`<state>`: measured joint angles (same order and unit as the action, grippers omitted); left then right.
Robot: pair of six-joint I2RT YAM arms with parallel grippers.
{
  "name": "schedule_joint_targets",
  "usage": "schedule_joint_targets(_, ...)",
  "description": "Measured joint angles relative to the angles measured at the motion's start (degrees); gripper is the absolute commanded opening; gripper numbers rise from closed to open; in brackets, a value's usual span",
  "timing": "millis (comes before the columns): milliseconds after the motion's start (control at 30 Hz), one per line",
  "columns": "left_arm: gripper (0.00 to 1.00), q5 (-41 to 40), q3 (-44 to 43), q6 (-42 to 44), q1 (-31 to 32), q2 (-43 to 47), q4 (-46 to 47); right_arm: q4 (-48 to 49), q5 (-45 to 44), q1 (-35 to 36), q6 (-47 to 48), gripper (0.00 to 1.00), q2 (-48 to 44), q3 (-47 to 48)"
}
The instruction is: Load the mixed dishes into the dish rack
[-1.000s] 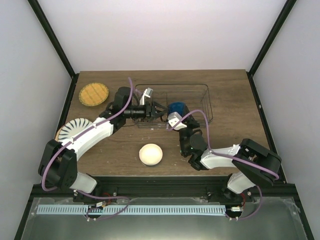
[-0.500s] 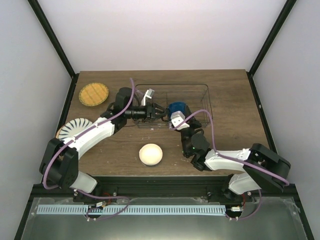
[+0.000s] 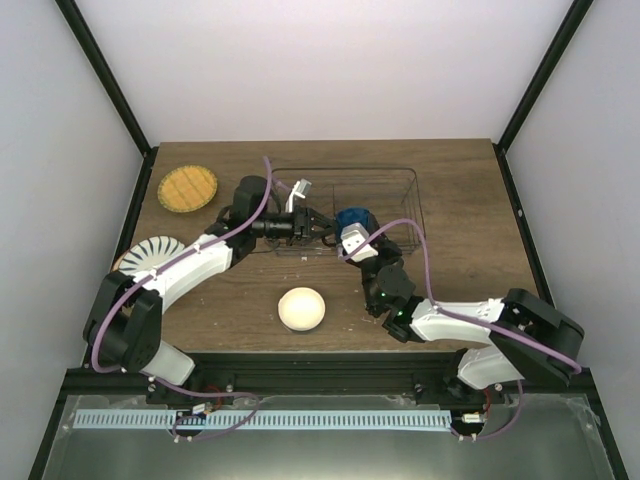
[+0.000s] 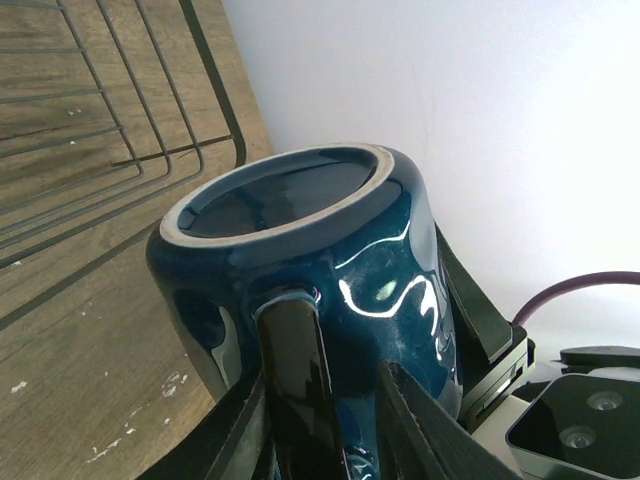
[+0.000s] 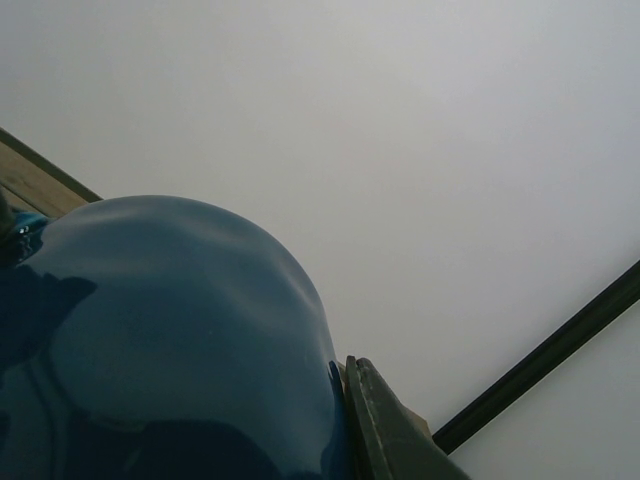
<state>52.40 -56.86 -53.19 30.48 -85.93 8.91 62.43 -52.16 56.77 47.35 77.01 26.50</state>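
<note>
The dark blue cup (image 3: 352, 217) hangs tipped over the dish rack (image 3: 400, 172), its unglazed foot ring showing in the left wrist view. My right gripper (image 3: 358, 236) is shut on the cup (image 5: 170, 330) at its rim; only one finger (image 5: 385, 425) shows, pressed to the wall. My left gripper (image 3: 326, 224) reaches in from the left. Its fingers (image 4: 425, 430) straddle the handle of the cup (image 4: 390, 270), with a narrow gap still showing on the right side. The cream bowl (image 3: 302, 309) sits on the table in front.
An orange-yellow grid plate (image 3: 188, 188) lies at the far left. A white plate with black stripes (image 3: 152, 254) rests on a tan plate (image 3: 119, 266) near the left edge. The rack's wires (image 4: 120, 90) lie just below the cup.
The left jaws have narrowed round the cup's handle. The right arm's elbow has dropped and swung right, while the cup has stayed almost in place over the rack.
</note>
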Motion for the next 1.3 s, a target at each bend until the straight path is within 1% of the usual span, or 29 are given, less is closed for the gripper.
schedule_joint_targets(267,0.17,-0.1,0.3,-0.7,-0.5,-1.1,0.4,7.2,-1.2,0.0,4.3,0.01,4.6,0.0)
schedule_joint_targets(367,0.07,-0.3,0.4,-1.8,-0.8,-1.1,-0.2,9.3,-1.2,0.0,5.8,0.01,5.9,0.0)
schedule_joint_targets(433,0.00,-0.5,0.4,-4.1,-0.8,-1.1,-1.3,9.7,-1.1,0.1,7.6,0.01,6.2,0.0)
schedule_joint_targets(867,0.00,-1.0,0.4,-2.6,-0.9,-1.1,-2.7,12.1,-1.2,0.1,8.3,0.02,7.9,-0.1)
schedule_joint_targets(1167,0.00,-2.5,-1.8,2.4,-0.9,-1.0,-7.2,11.8,-1.2,0.0,7.1,0.22,8.5,-0.1)
schedule_joint_targets(1300,0.00,-2.8,-2.1,4.6,-0.8,-1.2,-6.4,9.0,-0.7,-0.7,4.6,0.24,7.5,-0.1)
